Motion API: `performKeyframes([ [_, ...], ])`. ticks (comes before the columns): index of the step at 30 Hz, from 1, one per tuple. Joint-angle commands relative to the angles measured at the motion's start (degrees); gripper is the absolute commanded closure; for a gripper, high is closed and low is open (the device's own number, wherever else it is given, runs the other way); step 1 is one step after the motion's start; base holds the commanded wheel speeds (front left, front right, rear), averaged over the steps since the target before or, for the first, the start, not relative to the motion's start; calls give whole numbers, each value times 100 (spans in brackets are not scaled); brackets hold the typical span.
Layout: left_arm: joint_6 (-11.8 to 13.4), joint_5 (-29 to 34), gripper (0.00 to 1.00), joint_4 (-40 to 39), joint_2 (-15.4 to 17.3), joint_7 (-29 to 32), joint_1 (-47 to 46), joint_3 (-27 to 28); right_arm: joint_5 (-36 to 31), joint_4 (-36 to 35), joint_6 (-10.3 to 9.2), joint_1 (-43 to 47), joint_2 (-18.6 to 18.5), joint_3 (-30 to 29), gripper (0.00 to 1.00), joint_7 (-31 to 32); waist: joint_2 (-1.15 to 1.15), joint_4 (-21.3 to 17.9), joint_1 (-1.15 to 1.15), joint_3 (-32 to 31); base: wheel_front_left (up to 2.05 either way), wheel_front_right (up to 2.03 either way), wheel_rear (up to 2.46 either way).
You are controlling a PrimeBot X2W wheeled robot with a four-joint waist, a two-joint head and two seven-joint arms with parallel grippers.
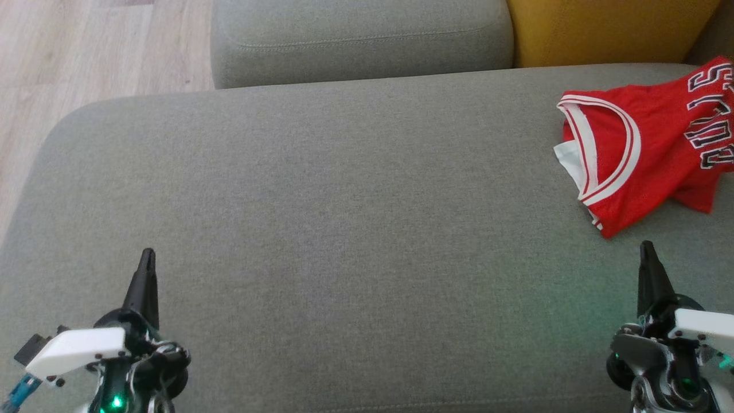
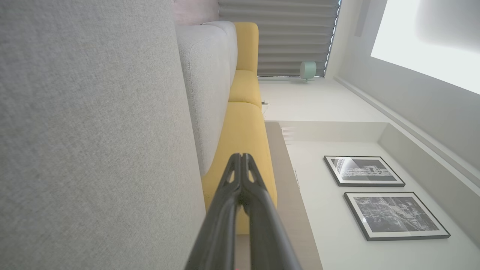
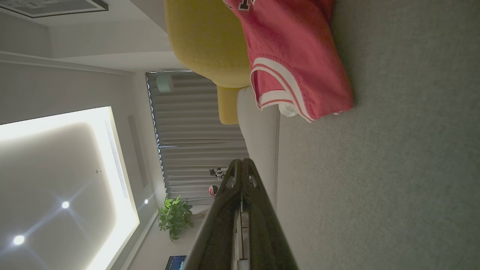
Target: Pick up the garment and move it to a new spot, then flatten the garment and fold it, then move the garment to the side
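The garment (image 1: 648,143) is a red jersey with white trim and lettering, lying crumpled at the far right of the grey sofa seat (image 1: 344,189). In the right wrist view the garment (image 3: 296,56) lies ahead of the fingers, apart from them. My right gripper (image 1: 648,248) hovers at the lower right, just below the jersey's nearest corner, shut and empty; its tips (image 3: 242,161) meet. At the lower left my left gripper (image 1: 148,253) is also shut with nothing held, far from the jersey, and its fingertips (image 2: 240,155) are pressed together.
A grey back cushion (image 1: 361,40) and a yellow cushion (image 1: 608,28) line the far edge of the seat. Wooden floor (image 1: 86,51) lies beyond the seat's left edge. Broad bare seat stretches between the two grippers.
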Motion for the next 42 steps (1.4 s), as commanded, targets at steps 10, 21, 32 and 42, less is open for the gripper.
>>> performKeyframes([
  [10, -42, 71, 100, -147, 27, 58, -318, 190, -51, -174, -4, -291, -50, 99, 100, 43, 0, 0, 0, 0, 0, 0, 0],
  [21, -42, 77, 100, -147, 22, 64, -319, 198, -58, -174, -4, -292, -45, 90, 100, 50, 0, 0, 0, 0, 0, 0, 0],
  [32, -42, 83, 100, -146, 17, 70, -320, 204, -64, -173, -4, -292, -40, 83, 100, 56, 0, 0, 0, 0, 0, 0, 0],
  [42, -42, 87, 100, -146, 14, 74, -320, 209, -69, -173, -4, -293, -36, 77, 100, 60, 0, 0, 0, 0, 0, 0, 0],
])
